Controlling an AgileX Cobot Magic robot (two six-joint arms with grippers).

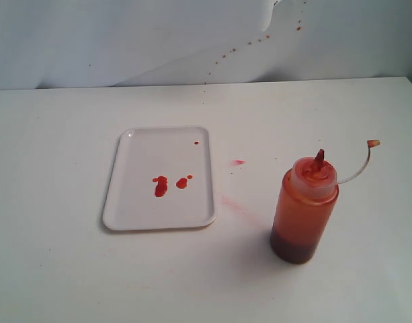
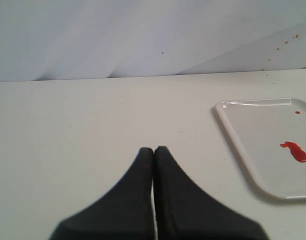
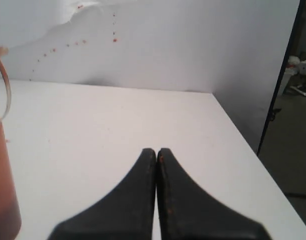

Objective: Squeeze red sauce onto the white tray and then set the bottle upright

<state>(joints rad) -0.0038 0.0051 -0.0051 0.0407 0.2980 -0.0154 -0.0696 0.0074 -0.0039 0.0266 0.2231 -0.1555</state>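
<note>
The white tray (image 1: 128, 202) lies flat on the table, left of centre, with small blobs of red sauce (image 1: 160, 186) on it. To its right the bottle (image 1: 303, 212) stands upright, translucent orange-red, a darker red layer at its base, its red nozzle up and its clear cap strap (image 1: 357, 171) curving off to the right. Neither gripper shows in the exterior view. My left gripper (image 2: 153, 149) is shut and empty over bare table, the tray (image 2: 242, 150) and sauce (image 2: 295, 151) off to one side. My right gripper (image 3: 155, 150) is also shut and empty, apart from the bottle (image 3: 3, 185).
Faint pink smears (image 1: 232, 202) mark the table between tray and bottle. Small red spatters (image 1: 259, 39) dot the white backdrop. In the right wrist view the table edge (image 3: 242, 145) drops to a dark floor.
</note>
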